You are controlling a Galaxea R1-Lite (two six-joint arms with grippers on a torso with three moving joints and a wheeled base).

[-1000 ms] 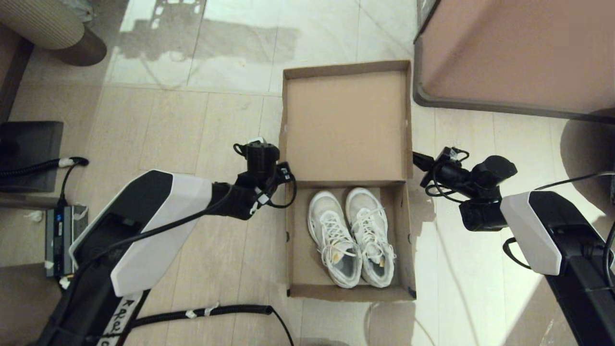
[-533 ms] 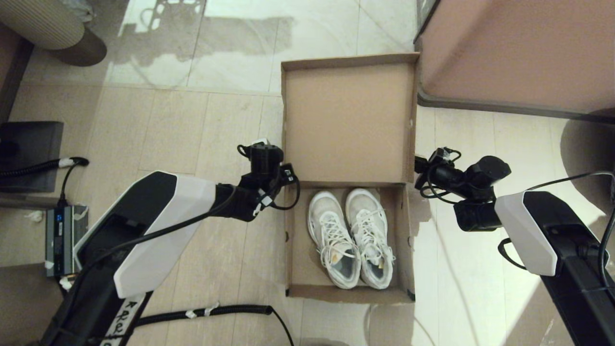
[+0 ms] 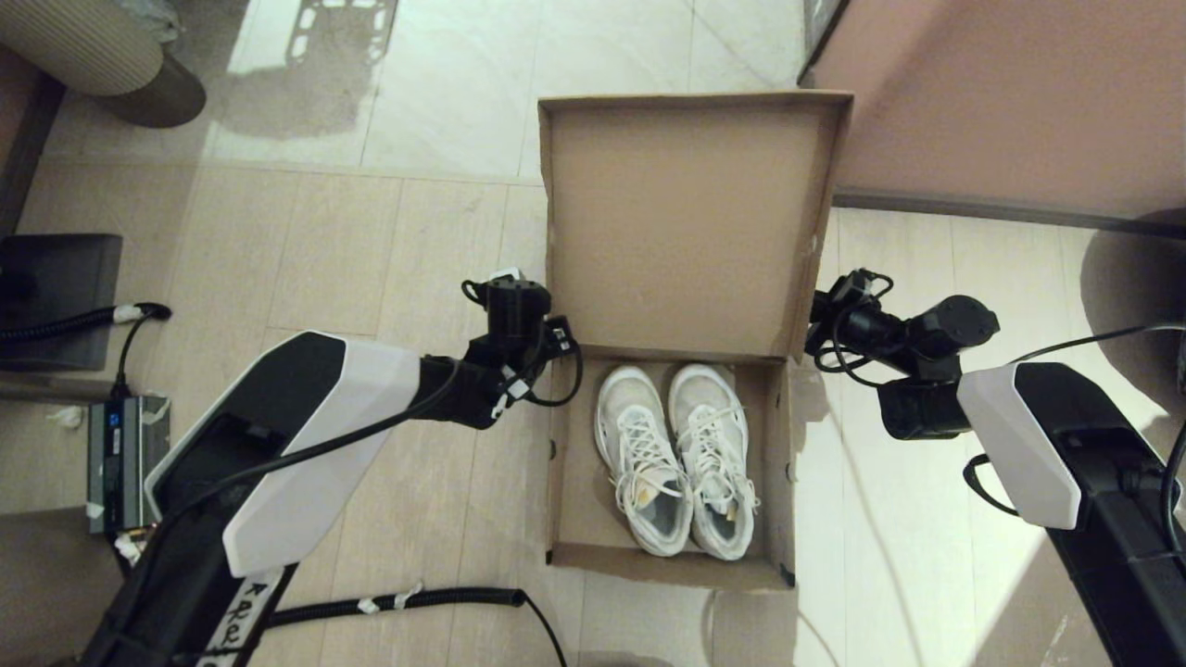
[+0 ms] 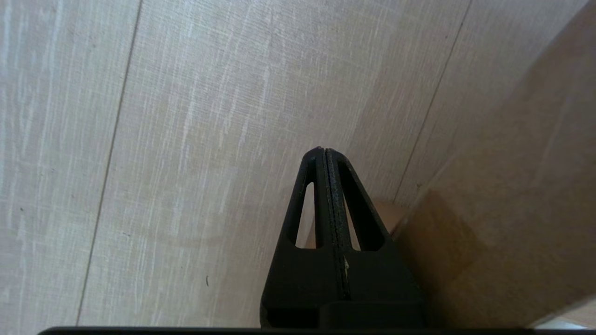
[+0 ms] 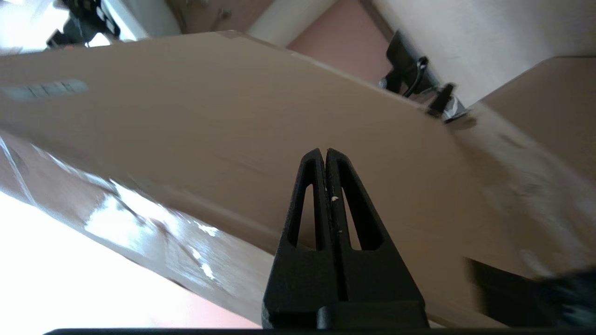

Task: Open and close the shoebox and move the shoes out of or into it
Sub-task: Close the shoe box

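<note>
The pinkish-brown cabinet [image 3: 1010,102] fills the far right corner of the tiled floor [image 3: 306,241], and the shoebox [image 3: 570,482] sits on that floor between the two arms, its base near the robot and its hinged lid [image 3: 681,222] standing behind it. That lid is what has changed: over the last second its far edge has climbed in the head view and now overlaps the cabinet's corner, so the flap has swung up from lying back toward the upright, which reads as the closing stroke under way. The right gripper [image 5: 326,156] is at the lid's right edge, behind and under the panel; the right wrist view shows its two fingers pressed together on nothing, with the cardboard's outer face just ahead of the tip, so it seems to be pushing the flap, not gripping it. The left gripper [image 4: 324,153], just beside the box's left wall near the hinge, has crept a little closer to it; its fingers are likewise closed and empty, pointing down at the floor. The white sneakers [image 3: 676,459] lie side by side in the base, toes toward the hinge, heels toward the robot. With the shoes already inside, the remaining work is probably to carry the lid past vertical and down over them.
</note>
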